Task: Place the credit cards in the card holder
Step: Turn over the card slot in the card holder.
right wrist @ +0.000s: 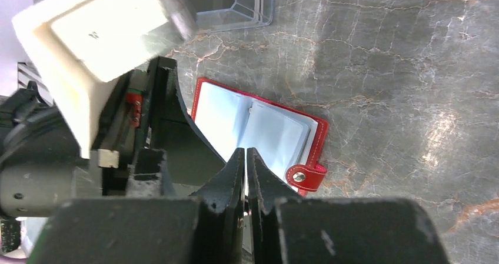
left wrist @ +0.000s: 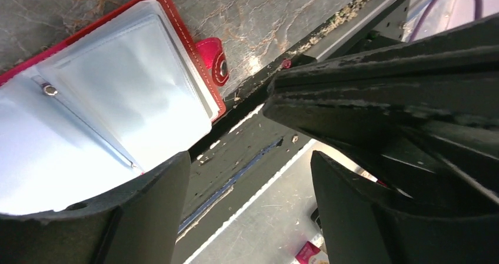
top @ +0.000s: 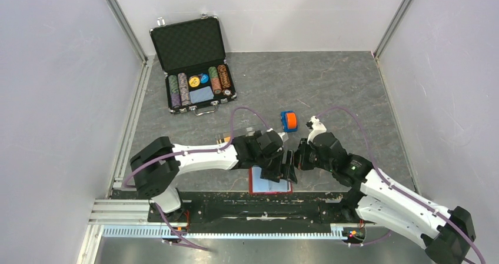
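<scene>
Grey marbled table (top: 365, 87), white walls. Step, judged: card pick-up pending; next move requires locating one. Left gripper (left wrist: 250, 164): jaws apart, empty, over one open red wallet (right wrist: 276, 134), lower centre. Right gripper (right wrist: 245, 158): clenched, nothing held. One clear plastic box (right wrist: 235, 11), top edge of right-wrist view. One black chip briefcase (top: 188, 46), upper left. No credit cards clearly seen.

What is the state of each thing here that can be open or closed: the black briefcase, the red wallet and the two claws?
Black briefcase: open, lid standing up.
Red wallet: open, lying flat, its snap tab undone.
Left claw: open, holding nothing.
Right claw: shut, nothing seen between its fingers.
</scene>
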Robot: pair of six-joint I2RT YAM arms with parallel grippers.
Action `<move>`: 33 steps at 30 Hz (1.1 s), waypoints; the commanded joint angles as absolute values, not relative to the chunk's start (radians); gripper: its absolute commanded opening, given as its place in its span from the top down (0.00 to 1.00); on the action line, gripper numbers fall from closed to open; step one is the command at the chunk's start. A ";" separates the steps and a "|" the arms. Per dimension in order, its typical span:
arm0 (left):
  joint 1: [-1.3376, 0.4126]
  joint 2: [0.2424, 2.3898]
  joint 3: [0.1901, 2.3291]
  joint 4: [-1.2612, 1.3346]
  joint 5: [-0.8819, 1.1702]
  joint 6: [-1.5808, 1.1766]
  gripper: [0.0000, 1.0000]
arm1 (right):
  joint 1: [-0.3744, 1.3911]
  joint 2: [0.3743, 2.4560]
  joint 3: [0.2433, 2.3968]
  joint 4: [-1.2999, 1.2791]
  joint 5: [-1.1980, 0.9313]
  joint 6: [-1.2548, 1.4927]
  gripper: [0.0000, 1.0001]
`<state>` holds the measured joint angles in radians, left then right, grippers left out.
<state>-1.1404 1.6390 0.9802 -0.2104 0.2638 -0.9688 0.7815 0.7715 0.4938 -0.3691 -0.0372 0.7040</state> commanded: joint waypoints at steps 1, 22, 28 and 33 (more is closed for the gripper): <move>-1.110 1.555 1.048 -0.250 0.313 -0.938 0.17 | 0.776 0.781 0.540 -0.401 -0.028 0.743 0.94; -0.931 1.352 0.997 -0.338 0.181 -1.022 0.00 | 0.522 1.110 0.784 -0.452 -0.498 0.346 0.64; -0.768 1.258 0.917 -0.287 0.267 -1.082 0.04 | 0.514 1.232 0.889 -0.334 -0.593 0.397 0.56; -0.563 1.192 0.870 -0.301 0.405 -1.059 0.10 | 0.537 1.358 0.954 -0.159 -0.678 0.524 0.54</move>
